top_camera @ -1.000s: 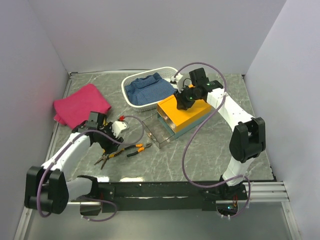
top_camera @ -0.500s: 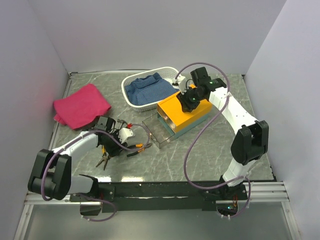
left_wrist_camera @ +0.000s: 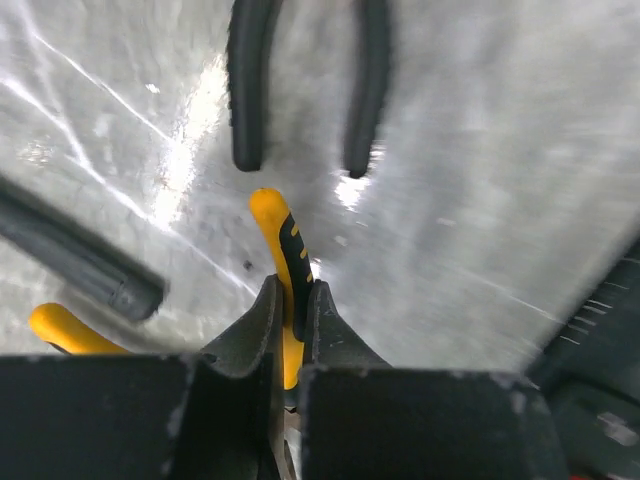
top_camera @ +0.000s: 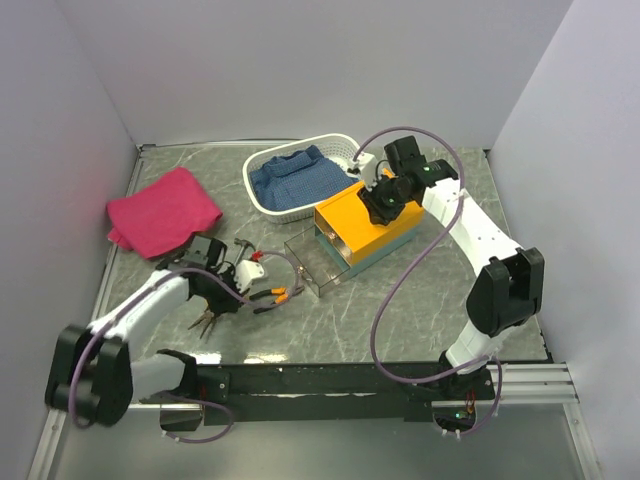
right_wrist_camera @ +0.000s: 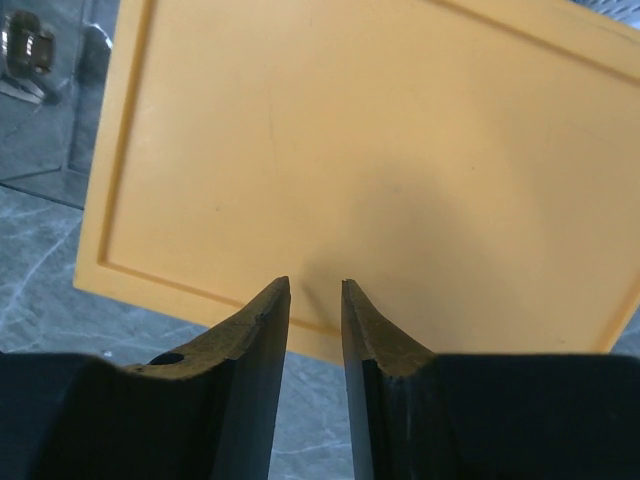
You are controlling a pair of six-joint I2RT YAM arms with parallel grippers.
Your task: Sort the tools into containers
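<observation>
Your left pincer [left_wrist_camera: 295,290] is pressing its two fingers together on one grip of the yellow-and-black-handled pliers [left_wrist_camera: 272,215]. The grip is sitting squarely between the fingertips, while the other yellow grip [left_wrist_camera: 55,325] is poking out to the lower left in the wrist view. Those pliers are lying on the grey marbled tabletop [top_camera: 420,300], in front of your left arm [top_camera: 150,300] and in the left part of the near half. A second pair of pliers with orange-and-black grips [left_wrist_camera: 247,90] is lying just beyond the pinched grip, apart from it.

Your right pincer [right_wrist_camera: 315,290] is holding nothing. Its fingers [right_wrist_camera: 255,330] are standing parted by only a narrow gap, and they are pointing down at the flat lid of the orange-yellow rectangular box [right_wrist_camera: 350,140]. You cannot tell from these views whether the fingertips are touching the lid.

That box [top_camera: 352,232] is sitting right of centre on the tabletop, on its teal-grey base [top_camera: 378,254]. Its clear pull-out drawer [top_camera: 308,262] is standing open toward your left arm, near the pinched pliers. Just behind the box, a white slatted plastic basket [top_camera: 262,190] is holding a folded blue cloth [top_camera: 295,180]. A crumpled pink cloth [top_camera: 160,212] is lying at the far left, well apart from the box.
</observation>
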